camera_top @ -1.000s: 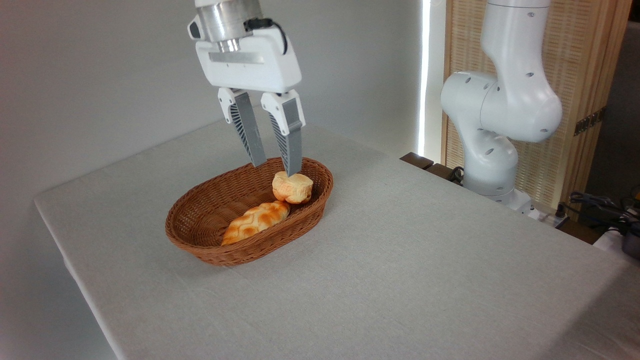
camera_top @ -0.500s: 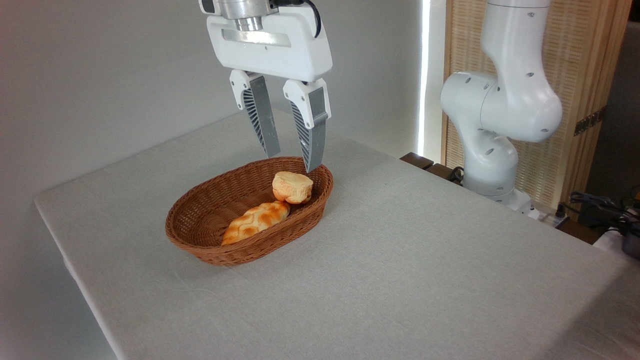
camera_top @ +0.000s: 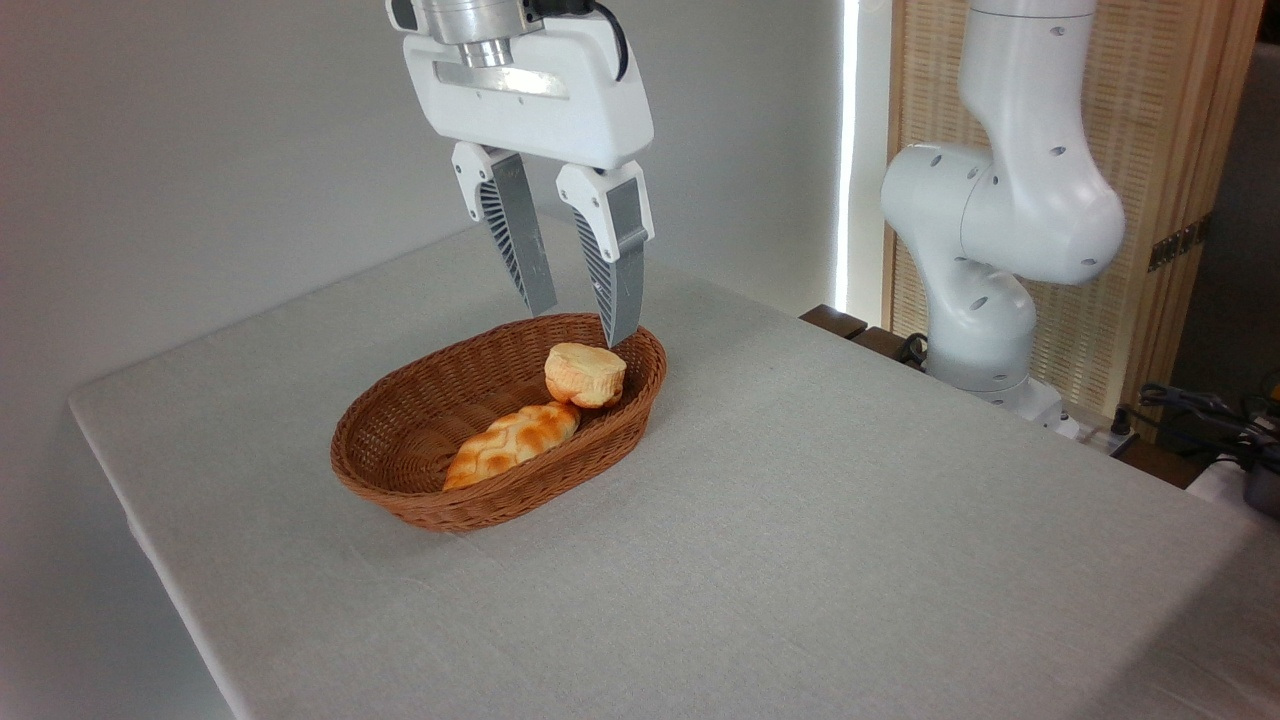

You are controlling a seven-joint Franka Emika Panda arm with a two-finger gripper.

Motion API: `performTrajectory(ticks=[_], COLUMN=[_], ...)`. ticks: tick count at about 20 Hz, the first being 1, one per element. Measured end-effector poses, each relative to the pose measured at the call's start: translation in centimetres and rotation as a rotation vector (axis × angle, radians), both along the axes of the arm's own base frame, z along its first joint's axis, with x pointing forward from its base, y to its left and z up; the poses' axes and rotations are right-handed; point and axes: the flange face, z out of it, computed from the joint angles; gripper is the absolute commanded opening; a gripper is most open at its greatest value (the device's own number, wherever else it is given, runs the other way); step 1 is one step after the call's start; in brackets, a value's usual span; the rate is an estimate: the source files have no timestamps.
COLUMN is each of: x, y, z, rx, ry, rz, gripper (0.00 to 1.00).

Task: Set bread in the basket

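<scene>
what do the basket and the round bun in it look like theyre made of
The basket looks like woven wicker or rattan, reddish-brown with a slight sheen; the crossing strands show on its walls. The round bun looks baked, matte and pale golden with an orange fluted edge, though its even surface could equally be a foam or plastic replica.

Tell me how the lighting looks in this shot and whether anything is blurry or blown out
Camera view: soft, even light, so the basket throws only a faint shadow on the table. A narrow strip of daylight beside the wooden screen is blown out to white. The bread, the braided loaf and the open gripper are all sharp, with no motion blur.
</scene>
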Motion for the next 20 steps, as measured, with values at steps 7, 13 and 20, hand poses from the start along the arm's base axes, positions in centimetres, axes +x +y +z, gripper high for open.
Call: performTrajectory(ticks=[7, 13, 20], x=[1.6, 2.0, 2.2], y=[-0.7, -1.0, -1.1], z=[-0.3, 0.0, -0.3], rx=[-0.001, -0.003, -0.003], ry=[0.046, 0.014, 0.012], rz=[-0.011, -0.019, -0.02], gripper=[1.0, 1.0, 1.0])
